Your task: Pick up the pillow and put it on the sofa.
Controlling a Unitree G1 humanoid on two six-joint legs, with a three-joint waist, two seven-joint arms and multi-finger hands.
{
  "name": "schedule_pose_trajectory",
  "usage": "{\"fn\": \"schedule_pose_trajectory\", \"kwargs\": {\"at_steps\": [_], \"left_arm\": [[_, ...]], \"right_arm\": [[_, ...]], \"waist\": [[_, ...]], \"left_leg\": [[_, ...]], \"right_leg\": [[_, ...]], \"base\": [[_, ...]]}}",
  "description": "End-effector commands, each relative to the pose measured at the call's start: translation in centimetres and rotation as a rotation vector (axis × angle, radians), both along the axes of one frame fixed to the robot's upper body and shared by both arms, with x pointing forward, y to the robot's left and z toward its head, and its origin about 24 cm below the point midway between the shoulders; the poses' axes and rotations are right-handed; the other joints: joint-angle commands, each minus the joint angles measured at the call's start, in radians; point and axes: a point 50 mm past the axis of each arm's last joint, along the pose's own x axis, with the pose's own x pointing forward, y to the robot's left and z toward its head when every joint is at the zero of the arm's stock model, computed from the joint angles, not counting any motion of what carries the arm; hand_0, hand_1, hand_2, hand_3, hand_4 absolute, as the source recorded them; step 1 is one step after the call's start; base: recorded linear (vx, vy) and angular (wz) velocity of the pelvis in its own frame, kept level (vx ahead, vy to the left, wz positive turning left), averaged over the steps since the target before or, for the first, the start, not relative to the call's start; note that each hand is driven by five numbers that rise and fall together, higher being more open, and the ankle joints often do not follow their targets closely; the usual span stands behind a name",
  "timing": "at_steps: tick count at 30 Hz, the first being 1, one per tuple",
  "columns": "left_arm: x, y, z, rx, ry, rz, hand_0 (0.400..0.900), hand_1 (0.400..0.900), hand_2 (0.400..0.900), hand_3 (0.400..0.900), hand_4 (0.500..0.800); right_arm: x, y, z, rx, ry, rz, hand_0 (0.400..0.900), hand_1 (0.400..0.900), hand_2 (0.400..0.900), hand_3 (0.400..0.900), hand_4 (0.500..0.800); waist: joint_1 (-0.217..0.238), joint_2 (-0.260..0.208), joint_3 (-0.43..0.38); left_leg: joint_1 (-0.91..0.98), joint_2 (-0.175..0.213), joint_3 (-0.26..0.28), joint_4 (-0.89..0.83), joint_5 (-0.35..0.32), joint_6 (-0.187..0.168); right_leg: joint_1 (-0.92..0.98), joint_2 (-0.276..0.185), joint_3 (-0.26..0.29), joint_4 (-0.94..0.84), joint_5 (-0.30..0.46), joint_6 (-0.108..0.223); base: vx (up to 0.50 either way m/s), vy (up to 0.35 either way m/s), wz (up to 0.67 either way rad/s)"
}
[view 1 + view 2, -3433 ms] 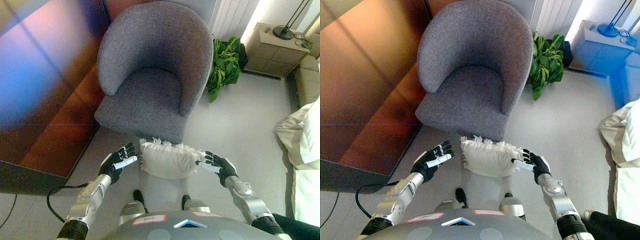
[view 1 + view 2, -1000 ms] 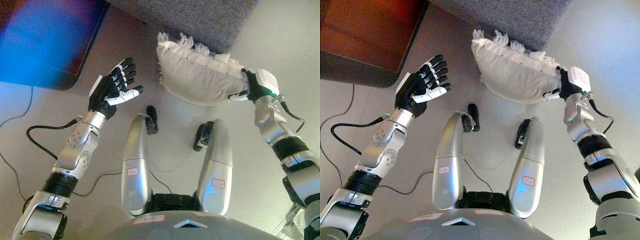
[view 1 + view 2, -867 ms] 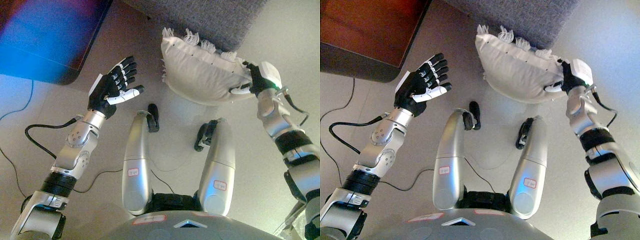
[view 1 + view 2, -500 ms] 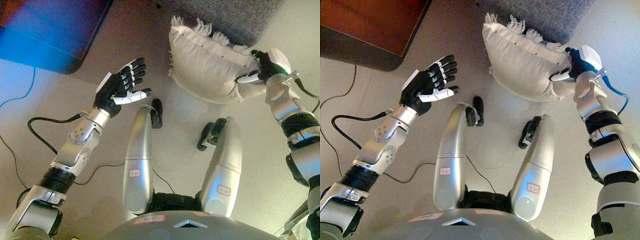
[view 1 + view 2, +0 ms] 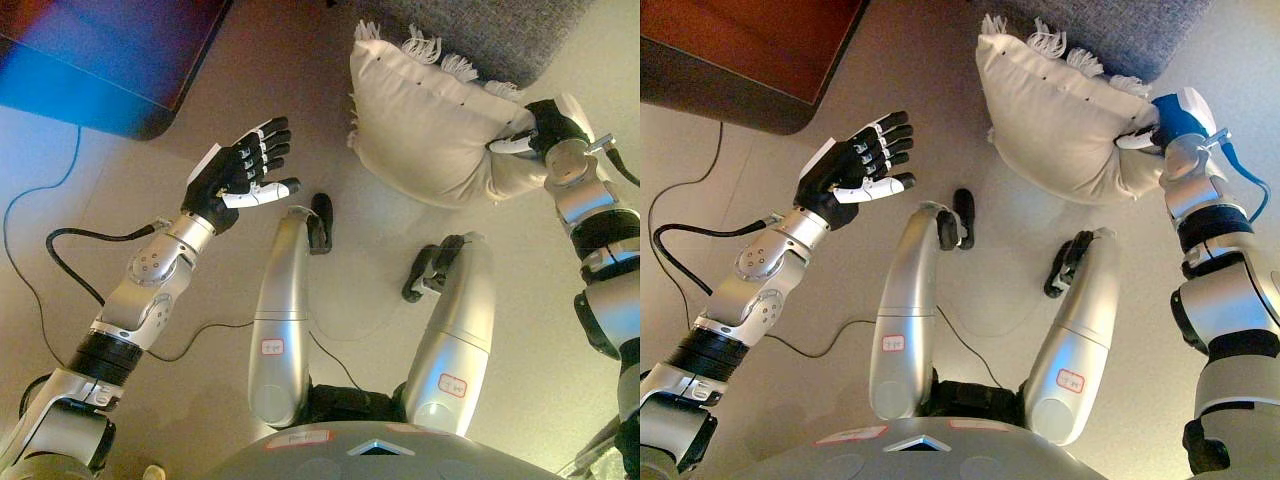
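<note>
A cream pillow (image 5: 425, 135) with a tasselled fringe rests on the floor, tilted, just in front of the grey sofa chair's base (image 5: 490, 35). My right hand (image 5: 545, 130) is closing on the pillow's right edge, its fingers and thumb curling into the cloth. My left hand (image 5: 240, 175) hovers open to the left, palm turned toward the pillow and about a hand's width from its left side, touching nothing.
A dark wooden cabinet (image 5: 750, 50) stands at the upper left. The grey chair fills the top edge, its seat out of view. Pale floor (image 5: 560, 330) lies all around.
The camera has tipped steeply downward. My right hand has come down to the pillow and is closing on its right edge. My left hand edged right.
</note>
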Motion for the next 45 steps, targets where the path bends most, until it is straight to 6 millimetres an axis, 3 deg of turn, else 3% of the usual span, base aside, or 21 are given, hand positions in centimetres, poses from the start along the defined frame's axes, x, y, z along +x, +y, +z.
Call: {"fn": "schedule_pose_trajectory", "kwargs": {"at_steps": [1, 12, 20, 26, 32, 33, 39, 45], "left_arm": [[-0.2, -1.1, 4.6, -0.076, -0.208, -0.069, 0.900, 0.900, 0.900, 0.900, 0.800], [-0.6, 0.0, 4.0, -0.119, -0.178, -0.006, 0.900, 0.900, 0.900, 0.900, 0.800], [-0.6, 0.4, 2.8, -0.217, -0.143, 0.089, 0.900, 0.900, 0.900, 0.900, 0.800], [-0.4, 0.7, 2.1, -0.262, -0.110, 0.133, 0.900, 0.900, 0.900, 0.900, 0.800], [-0.3, 0.6, 1.5, -0.263, -0.083, 0.154, 0.900, 0.900, 0.900, 0.900, 0.800], [-0.2, 0.7, 1.3, -0.257, -0.066, 0.162, 0.900, 0.900, 0.900, 0.900, 0.800], [-0.3, 1.0, 0.1, -0.255, -0.018, 0.194, 0.900, 0.900, 0.900, 0.900, 0.800], [-1.7, 1.0, -2.9, -0.247, 0.091, 0.233, 0.900, 0.900, 0.900, 0.900, 0.800]], "right_arm": [[1.1, 0.0, 6.2, 0.015, -0.212, 0.003, 0.400, 0.400, 0.400, 0.400, 0.500], [1.3, 1.8, 6.1, 0.062, -0.298, 0.089, 0.400, 0.400, 0.400, 0.400, 0.500], [0.9, 5.4, 6.4, -0.022, -0.437, 0.228, 0.400, 0.400, 0.400, 0.400, 0.500], [0.0, 6.7, 7.1, -0.122, -0.496, 0.308, 0.400, 0.400, 0.400, 0.400, 0.500], [-1.2, 7.0, 6.9, -0.133, -0.533, 0.349, 0.400, 0.400, 0.400, 0.400, 0.500], [-1.9, 7.3, 6.4, -0.122, -0.554, 0.371, 0.400, 0.400, 0.400, 0.400, 0.500], [-4.0, 8.3, 4.9, -0.096, -0.592, 0.439, 0.400, 0.400, 0.400, 0.400, 0.500], [-7.3, 8.8, 3.6, -0.082, -0.598, 0.533, 0.400, 0.400, 0.400, 0.400, 0.500]], "waist": [[0.029, 0.062, 0.000], [0.027, 0.047, 0.000], [0.018, 0.003, 0.000], [0.019, -0.036, -0.002], [0.019, -0.077, -0.034], [0.016, -0.099, -0.060], [-0.008, -0.139, -0.117], [-0.040, -0.169, -0.229]], "left_leg": [[0.117, -0.030, 0.086, 0.126, -0.245, 0.047], [0.195, -0.005, 0.090, 0.040, -0.210, 0.041], [0.367, 0.018, 0.092, -0.219, -0.102, 0.015], [0.511, 0.012, 0.085, -0.431, -0.037, 0.012], [0.616, -0.006, 0.067, -0.575, 0.004, 0.012], [0.660, -0.017, 0.063, -0.654, 0.055, 0.019], [0.779, -0.022, 0.071, -0.787, 0.097, 0.006], [0.967, -0.025, 0.094, -0.980, 0.130, -0.004]], "right_leg": [[0.042, 0.052, -0.063, -0.049, 0.090, -0.027], [0.108, 0.068, -0.053, -0.143, 0.134, -0.010], [0.274, 0.091, -0.061, -0.389, 0.220, 0.000], [0.426, 0.093, -0.097, -0.590, 0.288, 0.016], [0.545, 0.104, -0.130, -0.771, 0.343, 0.030], [0.598, 0.113, -0.150, -0.874, 0.394, 0.028], [0.737, 0.146, -0.163, -1.065, 0.447, 0.047], [0.935, 0.172, -0.170, -1.298, 0.510, 0.075]], "base": [[0.01, 0.009, -0.06], [0.02, 0.032, -0.06], [0.00, 0.032, -0.06], [0.00, 0.037, -0.08], [-0.01, 0.005, -0.01], [-0.04, 0.011, -0.01], [0.03, 0.026, -0.06], [0.15, 0.054, -0.07]]}}
